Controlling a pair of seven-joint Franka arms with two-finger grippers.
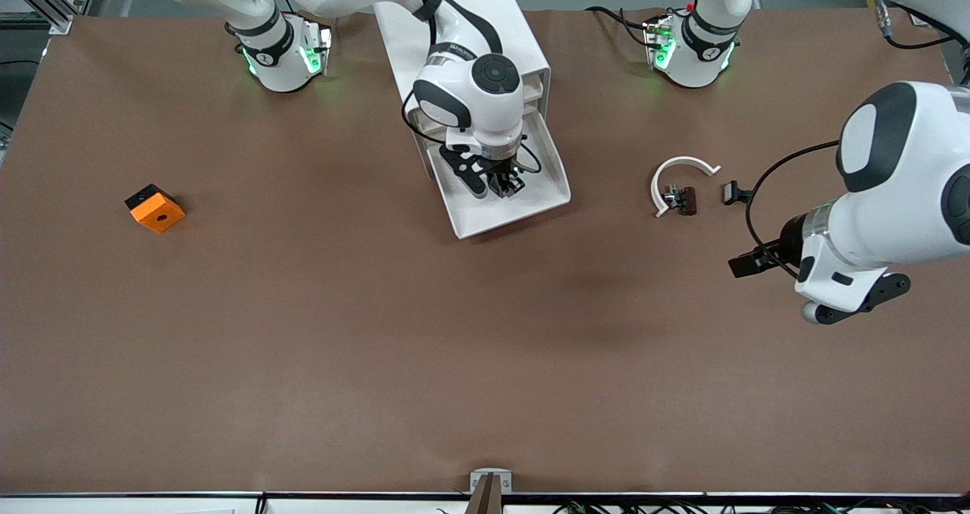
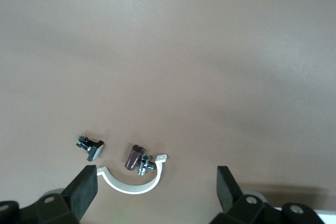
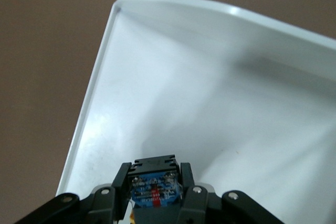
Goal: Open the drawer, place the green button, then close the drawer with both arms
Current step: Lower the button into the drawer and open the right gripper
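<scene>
The cabinet point(image 1: 470, 14) stands between the two arm bases with its lowest drawer point(image 1: 530, 207) pulled out toward the front camera. My right gripper point(image 1: 506, 184) hangs over the inside of this drawer, shut on the button point(image 1: 509, 188). In the right wrist view the button point(image 3: 155, 182) shows as a small dark block with a blue label, pinched between the fingers point(image 3: 122, 179) of the right gripper point(image 3: 155, 174), above the white drawer floor point(image 3: 210, 77). My left gripper point(image 1: 746, 264) waits open over the table at the left arm's end, holding nothing.
A white curved strip point(image 1: 677, 167) and small black clips point(image 1: 682, 198) lie on the table between the drawer and the left gripper; they show below the left gripper point(image 2: 156, 179) as strip point(image 2: 128, 187) and clip point(image 2: 90, 145). An orange block point(image 1: 155, 208) lies toward the right arm's end.
</scene>
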